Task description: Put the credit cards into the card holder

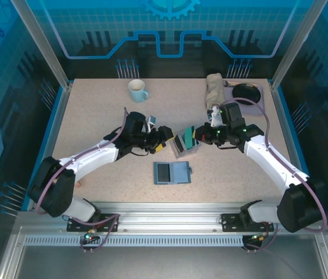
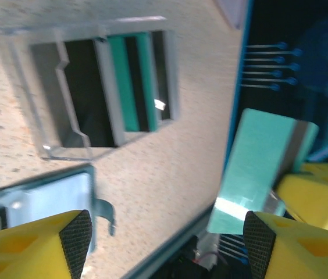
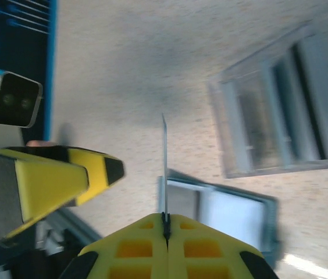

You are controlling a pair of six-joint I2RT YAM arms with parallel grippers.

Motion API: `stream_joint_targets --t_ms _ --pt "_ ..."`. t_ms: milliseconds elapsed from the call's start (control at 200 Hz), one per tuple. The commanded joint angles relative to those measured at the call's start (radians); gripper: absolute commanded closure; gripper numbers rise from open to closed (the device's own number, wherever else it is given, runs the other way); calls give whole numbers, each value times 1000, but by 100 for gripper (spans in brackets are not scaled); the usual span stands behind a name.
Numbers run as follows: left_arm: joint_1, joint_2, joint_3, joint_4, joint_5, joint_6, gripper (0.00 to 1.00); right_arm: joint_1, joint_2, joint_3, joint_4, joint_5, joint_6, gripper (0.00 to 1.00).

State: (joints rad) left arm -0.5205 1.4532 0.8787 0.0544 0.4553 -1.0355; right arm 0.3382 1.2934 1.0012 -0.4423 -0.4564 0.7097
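While my right claw (image 3: 165, 224) is pinched fully together on a teal card (image 2: 257, 168), which my own wrist sees edge-on as a thin upright line, my left claw (image 2: 167, 235) gapes wide with nothing between its fingers.

Seen from above, with twelve o'clock at the far edge of the table (image 1: 94, 116), the two claws face each other near the middle. The left is at nine o'clock of the held card and the right at three o'clock. The card hangs tilted, just beside my left claw's three o'clock finger; I cannot tell whether they touch.

A grey rack (image 2: 103, 87) rests on the table just toward six o'clock of the claws. A teal-green card (image 2: 130, 81) and dark cards (image 2: 85, 87) stand in its slots.

The card holder (image 1: 180, 173) lies open and flat further toward six o'clock, near the rack and apart from it. A mug (image 1: 138, 90) stands at eleven o'clock.
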Motion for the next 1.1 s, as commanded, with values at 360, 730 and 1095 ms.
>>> stream_joint_targets --t_ms 360,730,1095 --pt "-19 -28 -45 271 163 -66 43 -4 -16 -32 199 -235 145 96" --pt "-19 -49 -55 326 180 -77 78 1 7 -41 195 -271 130 95" --pt "-19 -83 -73 261 159 -53 100 1 34 -63 154 -234 103 79"
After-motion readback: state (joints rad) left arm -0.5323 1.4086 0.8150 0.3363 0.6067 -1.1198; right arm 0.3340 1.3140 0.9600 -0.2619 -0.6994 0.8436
